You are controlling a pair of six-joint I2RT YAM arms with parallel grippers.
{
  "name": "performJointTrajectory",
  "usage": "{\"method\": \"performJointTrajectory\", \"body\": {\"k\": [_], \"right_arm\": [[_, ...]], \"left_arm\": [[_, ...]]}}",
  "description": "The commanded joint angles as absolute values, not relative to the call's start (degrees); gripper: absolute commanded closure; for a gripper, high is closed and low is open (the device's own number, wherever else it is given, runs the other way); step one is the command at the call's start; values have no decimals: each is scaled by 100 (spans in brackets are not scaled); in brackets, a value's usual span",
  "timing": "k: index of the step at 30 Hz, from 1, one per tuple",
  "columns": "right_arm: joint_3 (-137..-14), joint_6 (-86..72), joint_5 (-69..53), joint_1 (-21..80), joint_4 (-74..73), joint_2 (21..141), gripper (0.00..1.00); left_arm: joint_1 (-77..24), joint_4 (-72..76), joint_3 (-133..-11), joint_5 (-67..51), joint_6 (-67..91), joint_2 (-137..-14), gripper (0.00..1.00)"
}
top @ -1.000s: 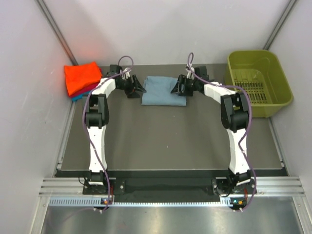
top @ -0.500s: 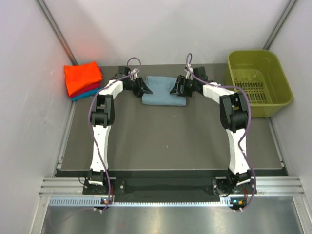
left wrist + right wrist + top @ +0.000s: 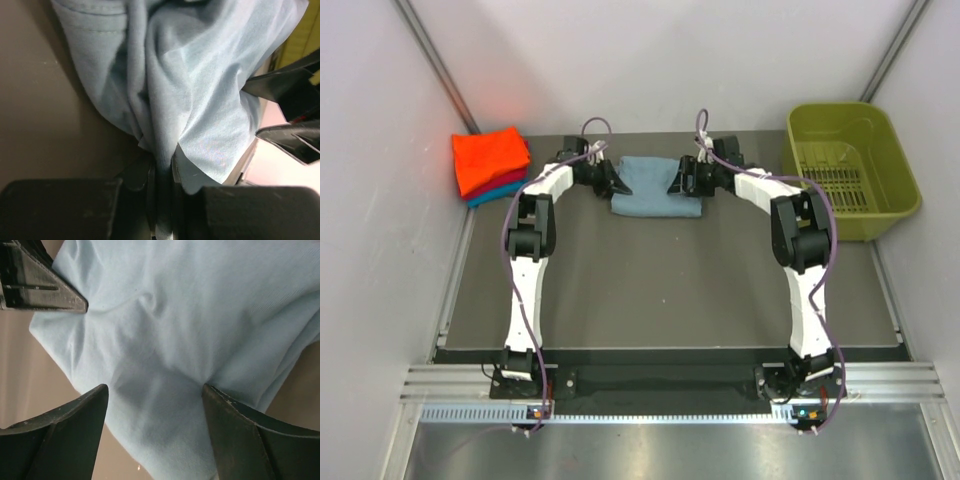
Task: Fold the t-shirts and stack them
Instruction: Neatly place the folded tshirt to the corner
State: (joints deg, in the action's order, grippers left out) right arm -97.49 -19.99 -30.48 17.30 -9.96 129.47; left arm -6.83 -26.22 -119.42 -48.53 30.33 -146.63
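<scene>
— Whereabouts of the grey-blue shirt (image 3: 657,186)?

— Far middle of the counter (image 3: 660,290), folded down to a small rectangle. Well apart from the orange, red and teal stack (image 3: 490,160) in the far left corner, and from the green basket (image 3: 850,170) at the far right.

— Why flanked on both sides?

— Probably to carry it as one bundle over to that stack, taking it by the left edge alone.

— State of the left end effector (image 3: 160,172)?

— Almost closed, pinching a bunched ridge of cloth at the shirt's left edge between the fingers.

— And the right end effector (image 3: 155,405)?

— Wide open, straddling the shirt's right edge with cloth between the fingers. Nothing gripped yet.

— Arm poses?

— Both stretched far forward and turned inward at the wrist, mirrored, aimed at each other across the shirt.

— Next, at a guess?

— Lift the shirt by the left edge, then carry it to the stack.
</scene>
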Motion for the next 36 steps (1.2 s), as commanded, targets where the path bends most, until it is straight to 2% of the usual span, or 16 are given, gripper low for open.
{"method": "performJointTrajectory", "body": {"k": [1, 8, 17, 28, 36], "right_arm": [[-9940, -1337, -2541, 1881, -1326, 12210, 23], [-9914, -625, -1829, 1855, -1582, 11251, 22], [-9133, -44, -1547, 1635, -1793, 10143, 21], [-8342, -650, -2337, 1125, -1433, 9712, 21], [-7691, -1169, -2654, 1099, -800, 9589, 22]], "left_arm": [[-580, -2882, -12208, -4431, 2514, -14063, 100], [-246, -3427, -12541, -4184, 2101, -13386, 100], [202, -3981, -12683, -3780, 1346, -12692, 100], [527, -4693, -12674, -2287, 115, -11743, 100], [606, -4676, -12928, -1284, -632, -11672, 100]]}}
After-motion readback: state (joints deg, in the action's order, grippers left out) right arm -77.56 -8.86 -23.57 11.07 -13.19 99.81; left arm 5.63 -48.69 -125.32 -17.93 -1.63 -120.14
